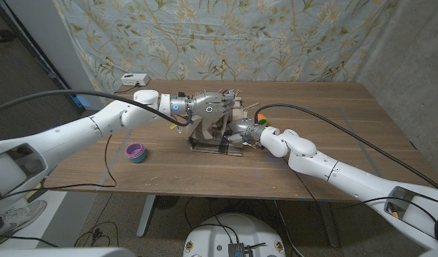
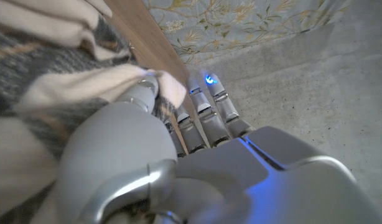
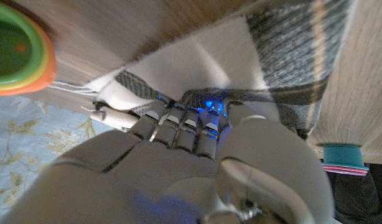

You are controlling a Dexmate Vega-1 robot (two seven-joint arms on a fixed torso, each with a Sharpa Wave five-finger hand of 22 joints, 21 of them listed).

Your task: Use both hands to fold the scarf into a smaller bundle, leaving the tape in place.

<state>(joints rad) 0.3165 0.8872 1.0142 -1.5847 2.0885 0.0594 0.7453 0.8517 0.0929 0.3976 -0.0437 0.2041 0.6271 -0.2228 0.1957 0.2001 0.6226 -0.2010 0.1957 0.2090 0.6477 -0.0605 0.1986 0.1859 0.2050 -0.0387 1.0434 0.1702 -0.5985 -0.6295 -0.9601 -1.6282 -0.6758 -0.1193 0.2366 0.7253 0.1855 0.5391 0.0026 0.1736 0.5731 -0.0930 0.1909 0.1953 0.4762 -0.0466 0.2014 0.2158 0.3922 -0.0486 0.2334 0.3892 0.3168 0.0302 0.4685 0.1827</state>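
A: Where are the hands?

B: The left hand (image 1: 208, 106) is letting go of a raised fold of the plaid scarf (image 1: 213, 134), cloth still against its fingers (image 2: 203, 115). The right hand (image 1: 245, 131) presses its fingers (image 3: 178, 127) into the scarf's near edge, though I cannot tell whether it is pinching the cloth.

A: Which step is this?

B: Mid-fold, I judge. The scarf sits at the middle of the worktop (image 1: 333, 121), partly gathered. Next, the lifted part wants carrying over and laying down while the right hand pins the base.

A: Any containers?

B: Yes. Stacked cups: a purple-and-teal stack well to the left, a green-and-orange stack (image 3: 17, 53) near the scarf.
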